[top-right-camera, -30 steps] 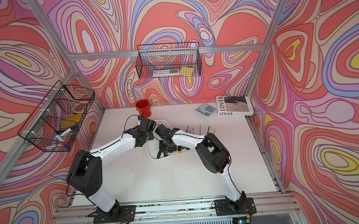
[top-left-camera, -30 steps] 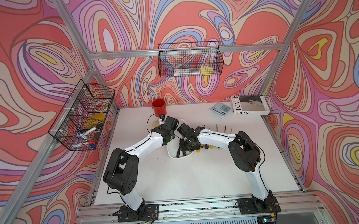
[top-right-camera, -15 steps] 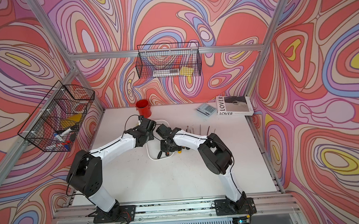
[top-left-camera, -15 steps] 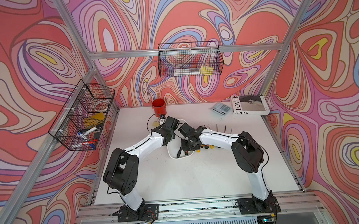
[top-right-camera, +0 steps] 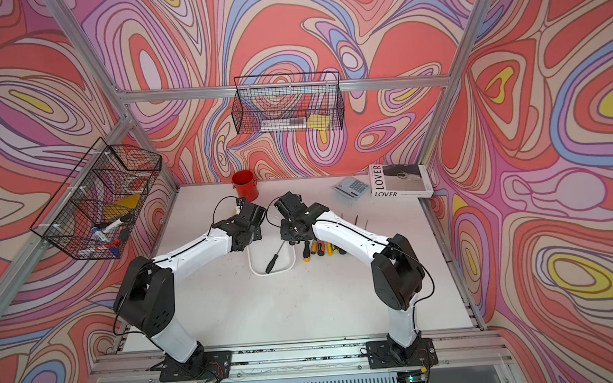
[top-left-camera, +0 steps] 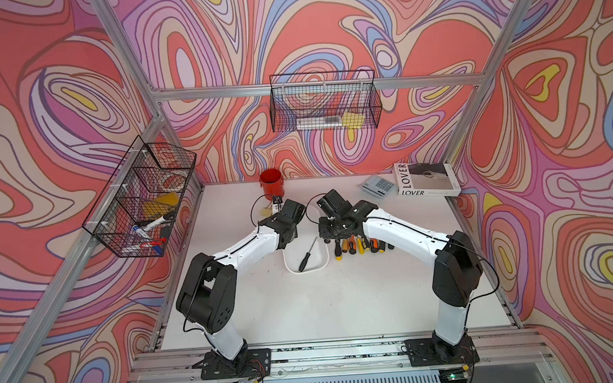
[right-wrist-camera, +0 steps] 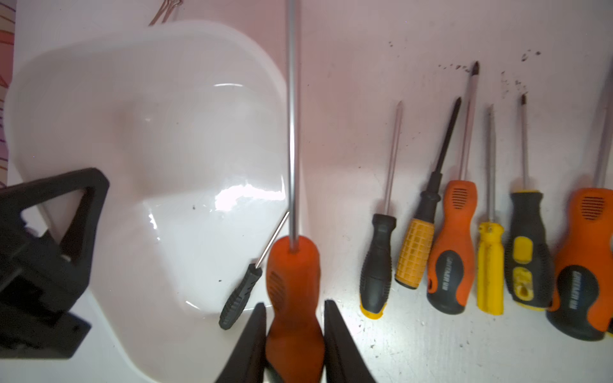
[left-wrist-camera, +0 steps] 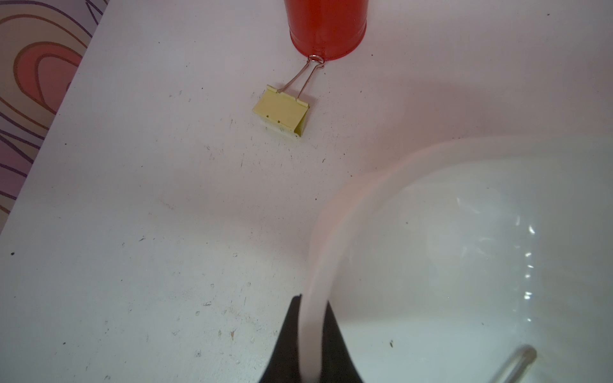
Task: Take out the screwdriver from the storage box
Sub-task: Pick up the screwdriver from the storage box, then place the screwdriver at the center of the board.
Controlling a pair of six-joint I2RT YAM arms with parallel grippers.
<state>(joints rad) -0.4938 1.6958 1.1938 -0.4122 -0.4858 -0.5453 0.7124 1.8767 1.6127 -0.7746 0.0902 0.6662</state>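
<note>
The right pincer pinches the orange-handled screwdriver by the thick end of its handle. The long shaft points straight ahead and crosses above the rim of the storage box. The tool appears to be just leaving the box, on the side nearest the row of screwdrivers on the worktop.

To do this well, the arm should keep the tool level and high enough to clear the rim. It should then carry the tool sideways into the gap beside the row and lay it parallel to the others before letting go. A small black screwdriver lies in the box close beside the held handle, and it should not be knocked.

The left pincer is pressed together on the box's wall, which should stop the tub sliding. In both top views the left arm and right arm reach forward with bent elbows. Their forearms converge on the box and their wrists tip down.
</note>
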